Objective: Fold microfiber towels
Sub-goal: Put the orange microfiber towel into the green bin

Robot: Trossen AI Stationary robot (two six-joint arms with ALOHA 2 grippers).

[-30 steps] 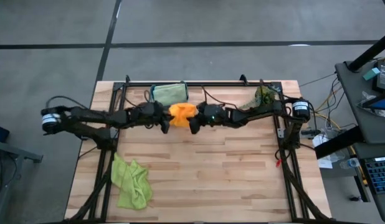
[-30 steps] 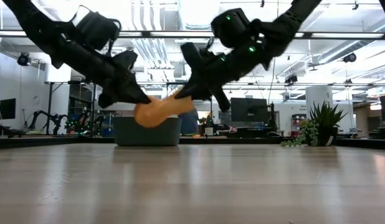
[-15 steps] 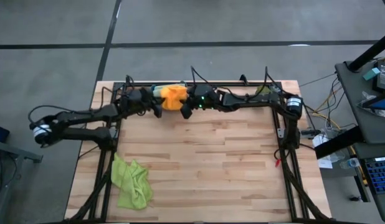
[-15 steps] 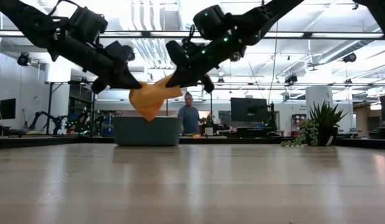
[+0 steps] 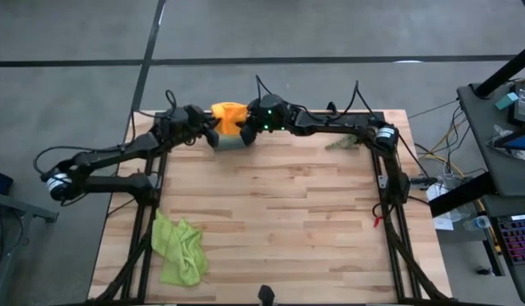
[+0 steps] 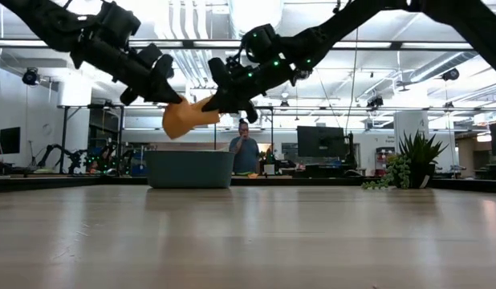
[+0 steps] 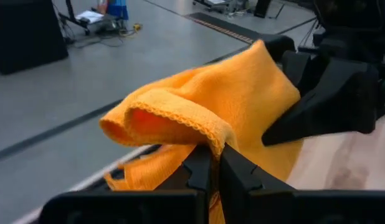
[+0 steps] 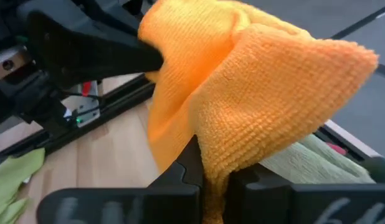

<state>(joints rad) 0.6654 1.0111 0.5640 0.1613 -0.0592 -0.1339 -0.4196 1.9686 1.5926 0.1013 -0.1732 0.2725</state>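
Both arms are reaching to the far edge of the counter, meeting above the small bin that is standing there, left of the edge's middle. The left pincer is clamping shut on one side of the orange towel, and the right pincer is pinching shut on the other side of it, so the cloth is hanging bunched between the two, clear of the counter. In the low view the orange towel is sitting above the bin's rim with a gap of air between them. From the left wrist, the fingers are pressing together on a hemmed fold of the orange cloth. The right wrist view is showing a pale green towel lying just beneath the orange towel, inside the bin.

The lime green towel is lying crumpled near the counter's near left corner, well apart from both arms. A green plant sprig is resting near the far right corner, just beside the right arm's frame. The dark metal frame rails are running along the left, right and far sides of the counter. Beyond the counter, a person is standing in the room behind the bin.
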